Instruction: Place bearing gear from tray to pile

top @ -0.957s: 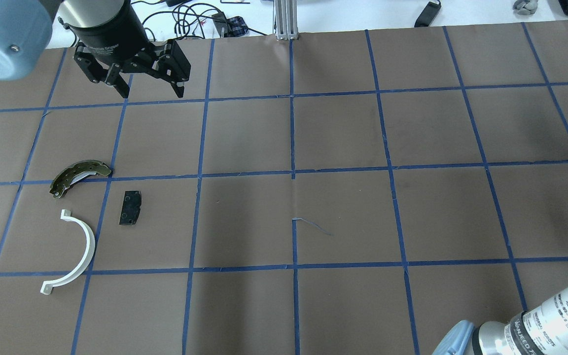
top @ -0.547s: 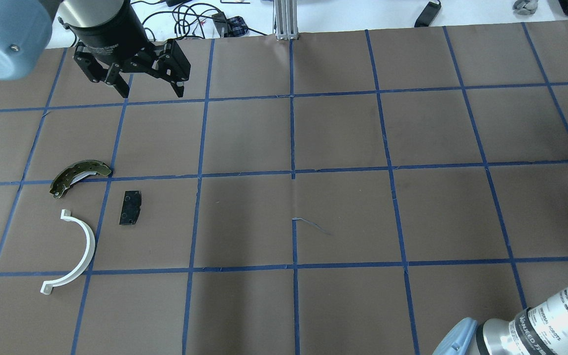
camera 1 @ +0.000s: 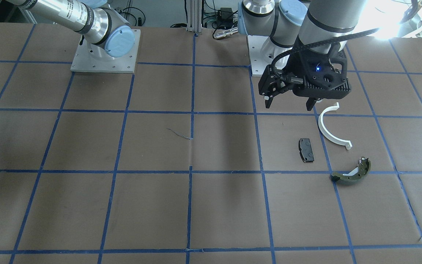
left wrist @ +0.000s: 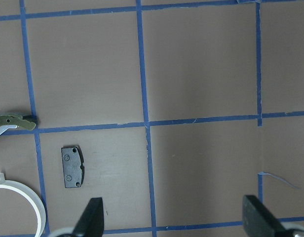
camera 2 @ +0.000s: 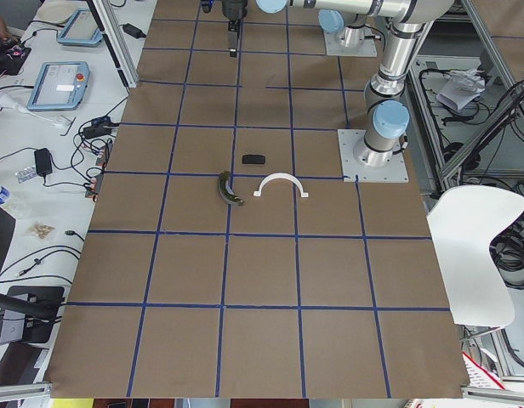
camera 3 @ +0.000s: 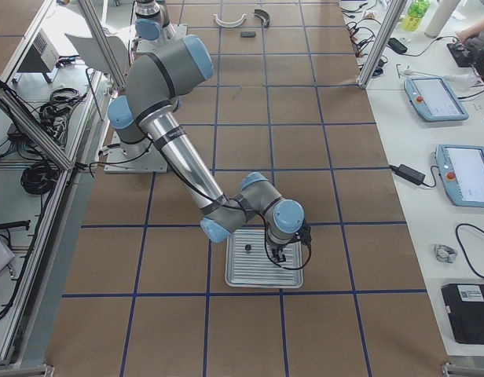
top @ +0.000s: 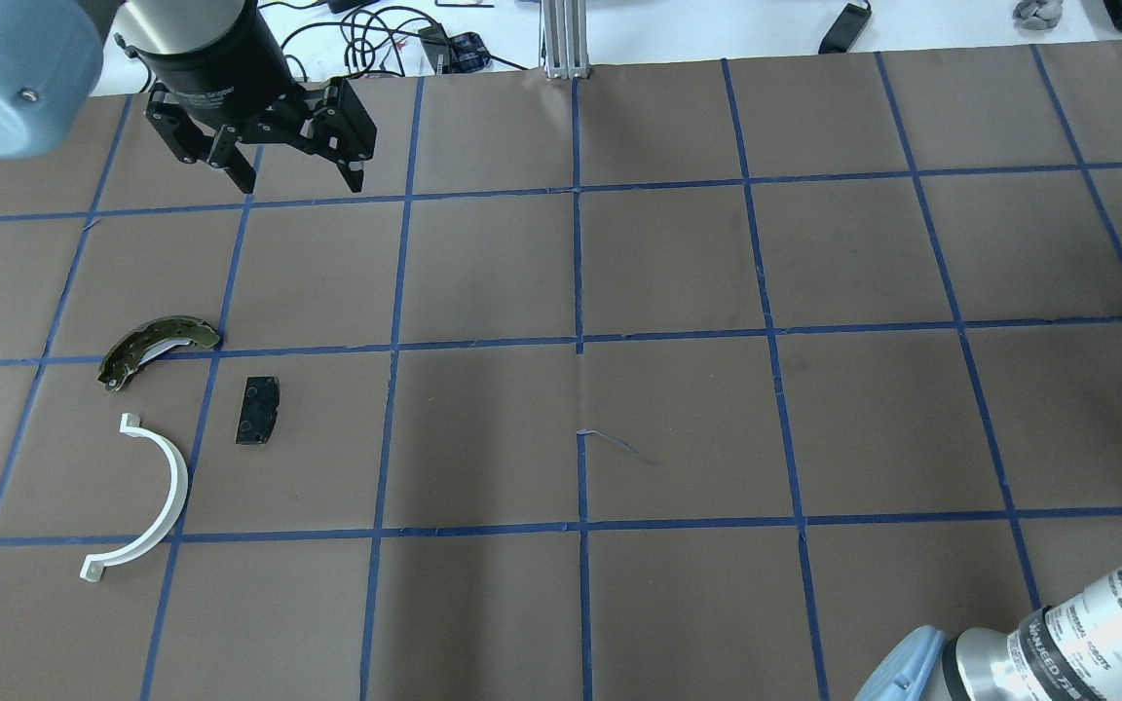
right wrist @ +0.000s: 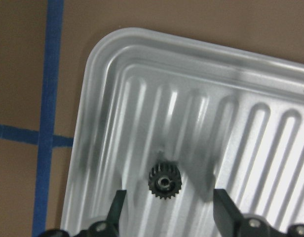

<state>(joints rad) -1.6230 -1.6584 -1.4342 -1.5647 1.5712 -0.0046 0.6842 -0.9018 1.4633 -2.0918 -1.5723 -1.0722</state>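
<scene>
Bearing gear (right wrist: 164, 182), small, black and toothed, lies flat on the ribbed floor of the metal tray (right wrist: 100, 89), close to one rounded corner, at the end of the table well apart from the pile. The right gripper (right wrist: 169, 198) hangs over it with its two fingers spread wide, one on each side of the gear, neither touching it; nothing is pinched. The left gripper (top: 300, 181) hovers above the brown paper near the pile, its fingers likewise parted and empty. The pile lies loose on the blue-taped table (top: 678, 419): a white half-ring (top: 168, 487), a black brake pad (top: 258, 410) just beside it, and an olive-green brake shoe (top: 157, 346) near both, no two of them touching
</scene>
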